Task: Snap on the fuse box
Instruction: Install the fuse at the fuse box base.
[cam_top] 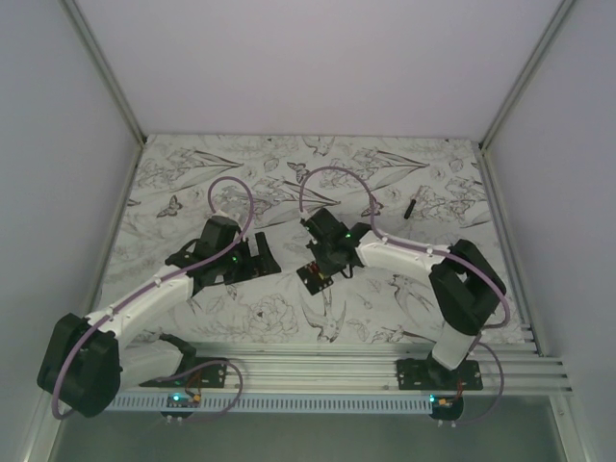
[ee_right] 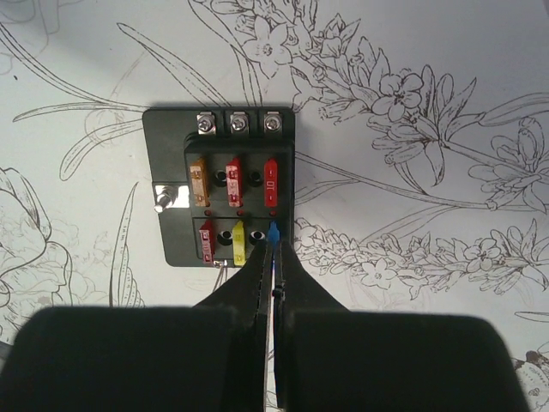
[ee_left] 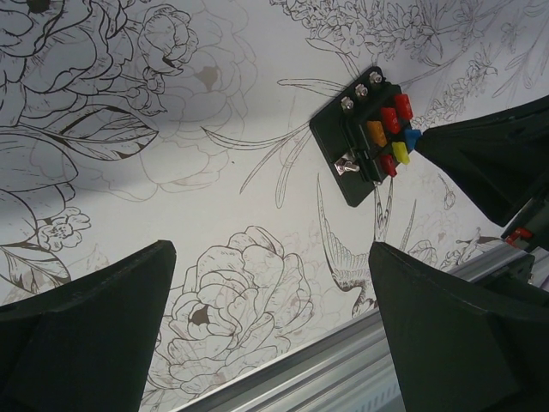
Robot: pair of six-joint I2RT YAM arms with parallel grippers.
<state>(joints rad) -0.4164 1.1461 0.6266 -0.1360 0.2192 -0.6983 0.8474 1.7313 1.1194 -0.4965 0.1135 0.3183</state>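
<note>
The fuse box [ee_right: 221, 184] lies flat near the middle of the flowered worktop [ee_right: 446, 60]. My right gripper [ee_right: 273, 251] is just at its near edge, pinched tight on a blue fuse [ee_right: 274, 232] over the near right slot. I'd keep the fuse upright and press straight down, so the box doesn't skate. My left gripper [ee_left: 268, 257] hangs wide and empty nearby, and could brace the box. My fingers hide the slot, so I cannot tell if the fuse is seated. No cover shows anywhere.
</note>
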